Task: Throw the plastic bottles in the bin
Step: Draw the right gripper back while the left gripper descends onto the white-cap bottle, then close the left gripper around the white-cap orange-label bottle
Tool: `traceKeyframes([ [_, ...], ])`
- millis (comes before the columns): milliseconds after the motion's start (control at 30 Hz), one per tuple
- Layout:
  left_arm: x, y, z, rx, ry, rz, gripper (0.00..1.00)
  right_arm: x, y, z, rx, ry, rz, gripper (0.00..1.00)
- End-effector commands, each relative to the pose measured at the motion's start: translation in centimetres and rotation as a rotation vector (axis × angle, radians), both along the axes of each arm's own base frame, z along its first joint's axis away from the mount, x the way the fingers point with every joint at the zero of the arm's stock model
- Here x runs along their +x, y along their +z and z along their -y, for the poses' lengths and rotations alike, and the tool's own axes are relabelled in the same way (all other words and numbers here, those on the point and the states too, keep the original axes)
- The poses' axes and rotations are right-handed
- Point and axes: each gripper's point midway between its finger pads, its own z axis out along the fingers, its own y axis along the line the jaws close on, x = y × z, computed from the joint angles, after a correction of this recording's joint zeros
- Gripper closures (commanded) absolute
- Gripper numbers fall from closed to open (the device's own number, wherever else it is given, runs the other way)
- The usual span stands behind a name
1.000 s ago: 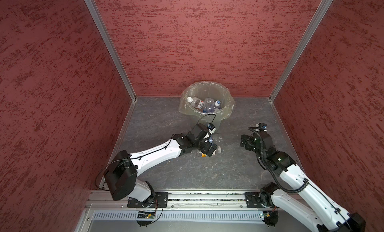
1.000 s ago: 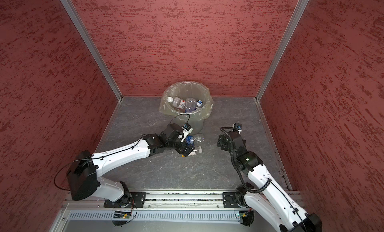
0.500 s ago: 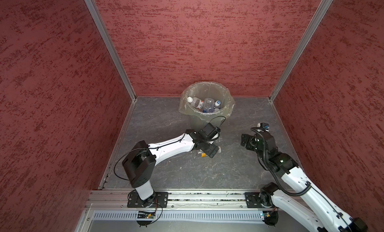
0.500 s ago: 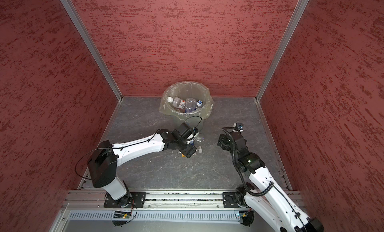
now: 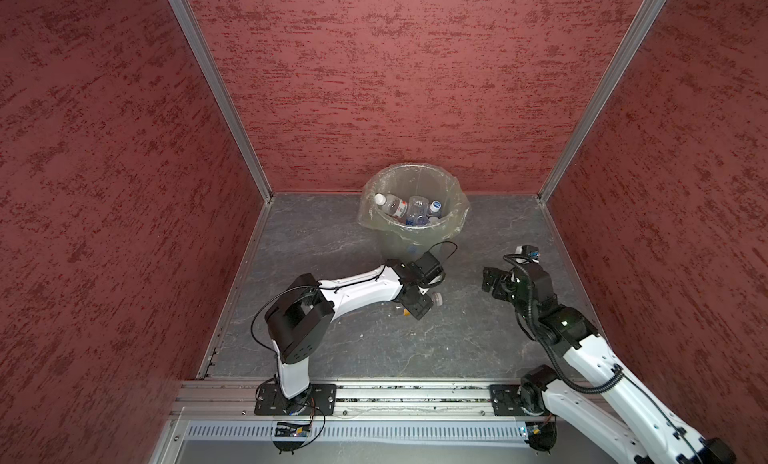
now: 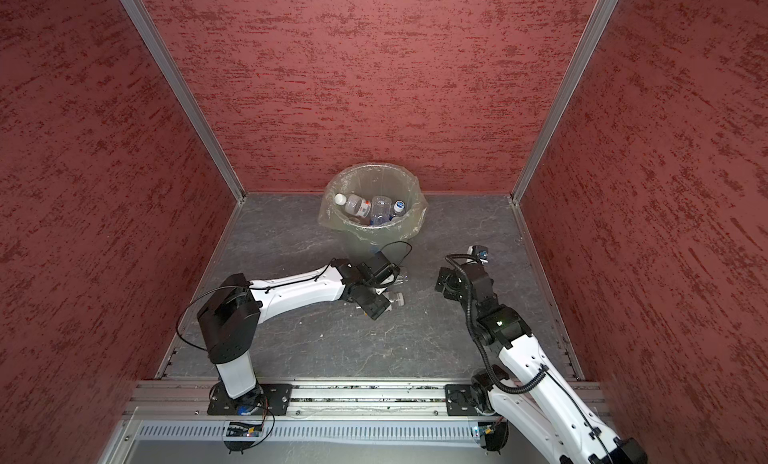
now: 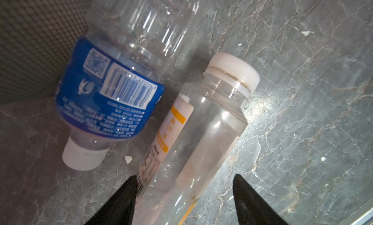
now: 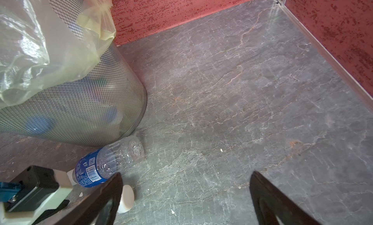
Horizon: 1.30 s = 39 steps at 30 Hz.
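Two plastic bottles lie on the floor beside the bin (image 5: 399, 238). One is clear with a wide white cap and an orange-striped label (image 7: 201, 131); its cap (image 5: 436, 300) shows in both top views. My left gripper (image 7: 185, 176) straddles its body, open: one finger touches the label side, and a gap remains at the other finger. The blue-labelled bottle (image 7: 113, 97) lies next to it against the bin's mesh wall (image 7: 30, 42). My right gripper (image 8: 186, 173) hangs open over bare floor to the right, nothing between its fingers. Several bottles (image 5: 409, 208) lie inside the bin.
The bin stands at the back wall with a translucent bag (image 8: 40, 42) folded over its rim. Red walls close in three sides. The grey stone floor (image 8: 242, 92) stretches to the right of the bin. Small white crumbs (image 7: 128, 159) lie near the bottles.
My left arm folded its elbow up and lowered the gripper over the white-capped bottle, and its jaws narrowed around it. The right arm has barely moved.
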Motion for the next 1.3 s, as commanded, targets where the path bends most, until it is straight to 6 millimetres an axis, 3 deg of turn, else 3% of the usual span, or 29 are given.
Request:
traceKeyframes([
  [0,-0.4,-0.2,0.5,0.029,-0.036,0.006,0.28,0.2,0.2,0.0,0.015,-0.001,0.014,0.01],
  [500,-2.3,-1.9,0.5,0.108,-0.084,-0.046,0.36,0.2,0.1,0.0,0.018,-0.002,0.013,0.01],
  [1267,-2.7,-4.1,0.2,0.158,-0.071,-0.135,0.31,0.2,0.1,0.1,0.019,-0.004,0.012,0.01],
])
